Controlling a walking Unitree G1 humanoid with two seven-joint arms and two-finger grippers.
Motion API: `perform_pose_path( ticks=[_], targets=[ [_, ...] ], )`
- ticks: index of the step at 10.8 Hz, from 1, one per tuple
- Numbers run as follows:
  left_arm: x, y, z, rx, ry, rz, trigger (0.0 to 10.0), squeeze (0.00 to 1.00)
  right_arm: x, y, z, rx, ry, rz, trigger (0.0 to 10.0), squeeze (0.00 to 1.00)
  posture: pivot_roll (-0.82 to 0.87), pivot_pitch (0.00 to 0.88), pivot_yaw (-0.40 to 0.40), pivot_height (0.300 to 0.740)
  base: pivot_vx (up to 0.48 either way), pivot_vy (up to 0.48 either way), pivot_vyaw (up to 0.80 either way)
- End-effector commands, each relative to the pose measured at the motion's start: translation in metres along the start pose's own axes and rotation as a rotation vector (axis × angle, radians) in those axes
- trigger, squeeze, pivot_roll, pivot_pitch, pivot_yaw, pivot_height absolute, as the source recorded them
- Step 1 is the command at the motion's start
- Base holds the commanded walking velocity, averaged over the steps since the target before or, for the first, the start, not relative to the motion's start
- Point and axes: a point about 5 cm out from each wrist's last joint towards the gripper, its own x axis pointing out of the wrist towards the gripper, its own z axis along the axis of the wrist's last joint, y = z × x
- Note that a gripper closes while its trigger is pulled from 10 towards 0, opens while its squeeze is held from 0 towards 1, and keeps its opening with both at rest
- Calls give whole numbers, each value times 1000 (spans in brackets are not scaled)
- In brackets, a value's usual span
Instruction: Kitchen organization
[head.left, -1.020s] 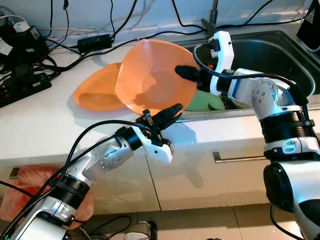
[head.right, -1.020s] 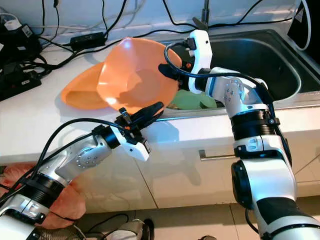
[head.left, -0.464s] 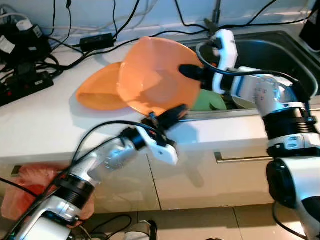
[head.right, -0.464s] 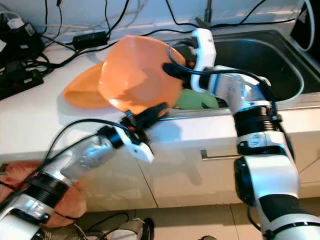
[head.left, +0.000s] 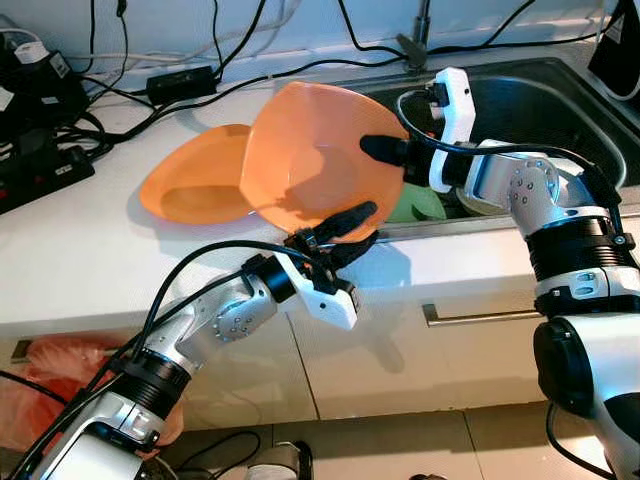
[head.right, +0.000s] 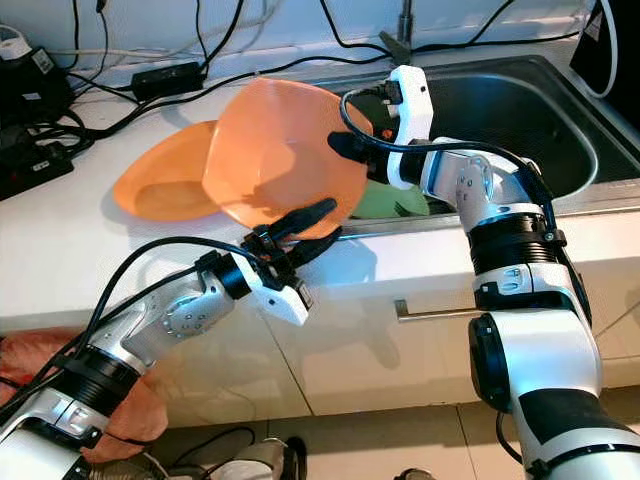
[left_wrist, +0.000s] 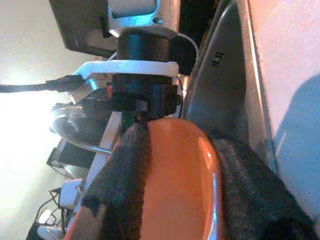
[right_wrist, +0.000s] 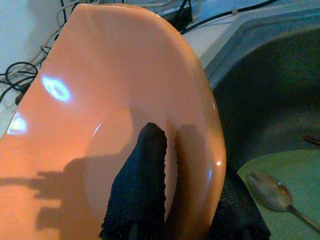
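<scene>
Far left on the white bench (head.left: 80, 240): black power strips and adapters (head.left: 40, 165) with tangled black cables (head.left: 130, 110); white labels on them are too small to read. An orange plastic bag (head.left: 45, 385) shows below the bench edge.

Next, a flat orange dish (head.left: 195, 190) lies on the bench, mostly behind and to the left of the orange bowl (head.left: 315, 165). The bowl is tilted up on edge, its hollow facing the camera, at the boundary between the bench and the sink (head.left: 560, 110).

Left gripper (head.left: 340, 232) reaches up from below at the bowl's lower rim; in the left wrist view its two black fingers (left_wrist: 122, 185) stand apart with the orange rim between them, one on each face. Whether they actually press the rim cannot be told.

Right gripper (head.left: 385, 155) is clamped on the bowl's right rim: the right wrist view shows one finger (right_wrist: 142, 175) on the inner face, the other behind the wall.

Inside the steel sink: a green plate (right_wrist: 285, 180) with a metal spoon (right_wrist: 272, 190) lying on it, just beside the bowl's edge. A cabinet handle (head.left: 475, 312) sits below the sink front. No brand or writing is legible anywhere.
</scene>
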Motion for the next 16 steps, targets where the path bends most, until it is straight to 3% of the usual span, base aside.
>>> perform_pose_path(
  ticks=[1,5,10,13,16],
  targets=[
    [11,43,12,13,-114,209,10000,1000,-2,-13,-19,-19,83,-94,0,0,166,95,106,740,0,0,0],
    [16,51,23,-57,-175,241,10000,1000,0,-21,-21,47,25,-188,0,0,168,98,106,740,0,0,0],
    [14,55,21,-99,-154,237,10000,1000,-2,-35,-23,134,-78,-322,0,0,173,96,114,740,0,0,0],
    [13,58,16,-146,-115,263,10000,1000,-15,-53,-15,159,-167,-441,0,0,172,97,114,740,0,0,0],
    [8,60,8,-229,-60,277,10000,1000,-38,-78,-17,118,-217,-645,0,0,178,98,113,740,0,0,0]
  ],
)
